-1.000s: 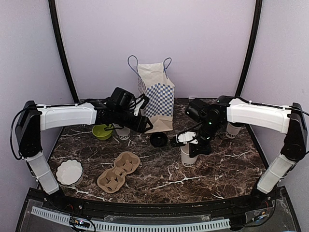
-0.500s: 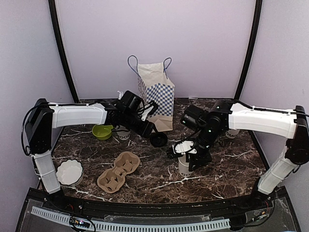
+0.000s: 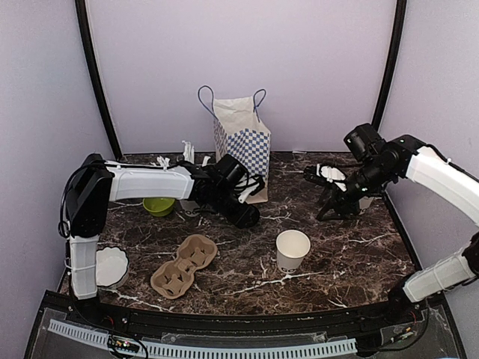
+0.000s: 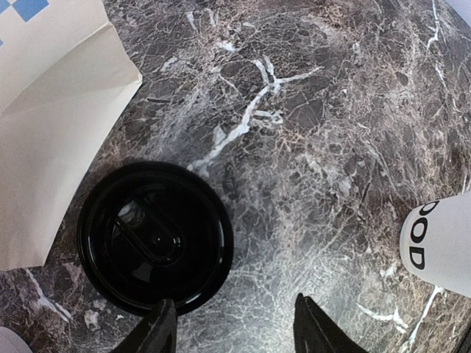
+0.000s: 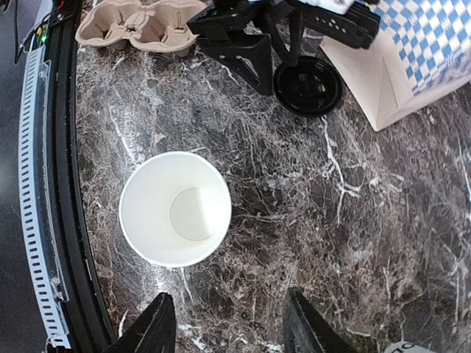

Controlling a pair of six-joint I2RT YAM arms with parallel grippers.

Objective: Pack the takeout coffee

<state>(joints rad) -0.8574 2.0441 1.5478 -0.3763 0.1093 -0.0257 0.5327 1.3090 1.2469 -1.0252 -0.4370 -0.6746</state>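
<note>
Since a second ago the left gripper (image 4: 234, 303) has slid right and now hangs open and empty over the black lid (image 4: 154, 246), which lies flat just beside the checked bag (image 3: 243, 146). The right gripper (image 5: 228, 300) has released the white cup (image 3: 293, 249) and withdrawn far right, jaws parted. The cup stands upright and lidless, right of centre; judged light and crushable, it should be taken gently round the wall below the rim.

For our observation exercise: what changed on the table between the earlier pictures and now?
The right fingers let go of the white cup, leaving it upright a little nearer the front, and drew back to the far right. The left fingers, open, reached right to the black lid. The bag, cup carrier, green bowl and white bowl stayed put.
</note>
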